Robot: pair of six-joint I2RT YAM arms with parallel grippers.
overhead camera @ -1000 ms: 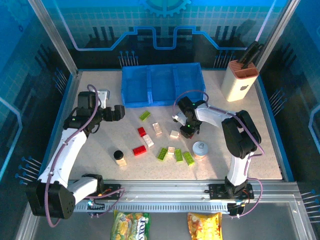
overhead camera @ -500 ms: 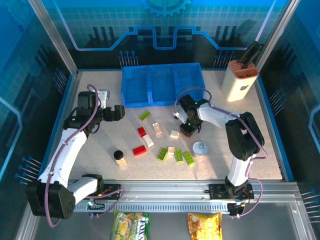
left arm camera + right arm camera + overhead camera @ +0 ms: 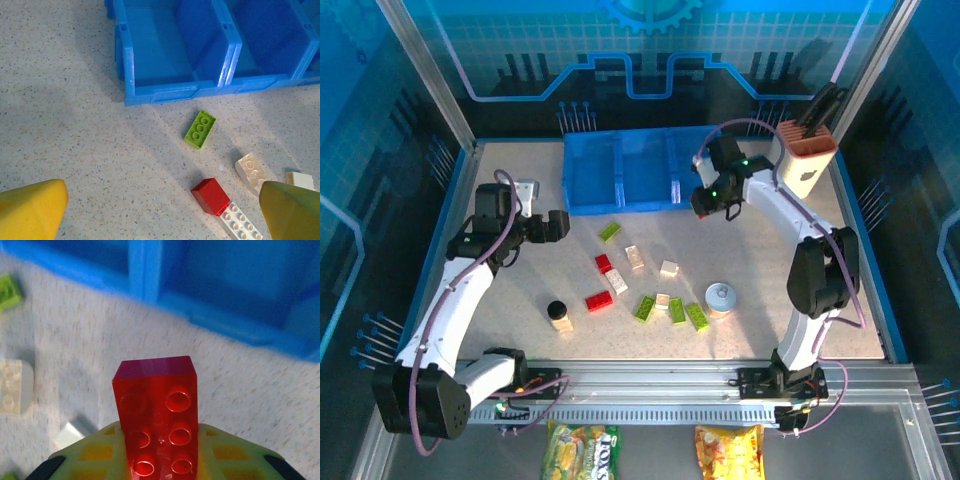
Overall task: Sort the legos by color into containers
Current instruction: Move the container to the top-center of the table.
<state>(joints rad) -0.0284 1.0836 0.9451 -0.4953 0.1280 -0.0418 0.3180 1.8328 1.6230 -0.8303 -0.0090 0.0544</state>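
Note:
My right gripper (image 3: 712, 206) hovers at the front wall of the blue tray (image 3: 645, 206), by its right compartment. It is shut on a red lego (image 3: 157, 415), which stands up between its pads, studs toward the camera. The left gripper (image 3: 560, 225) hangs open and empty left of the pile, with yellow fingertips (image 3: 30, 210) wide apart. Loose on the table lie a green lego (image 3: 610, 231), a red lego (image 3: 603, 263), a second red lego (image 3: 599, 301), white legos (image 3: 634, 257) and green legos (image 3: 645, 307). The left wrist view shows the tray's (image 3: 177, 92) compartments bare inside.
A black-lidded jar (image 3: 558, 313) stands front left of the pile and a silver-topped can (image 3: 721, 298) front right. The cream knife block (image 3: 800, 160) sits at the back right, close to the right arm. Metal frame rails line the table edges.
My right gripper has risen from the right edge of the pile and swung back to the tray's front wall. The left arm has stayed still.

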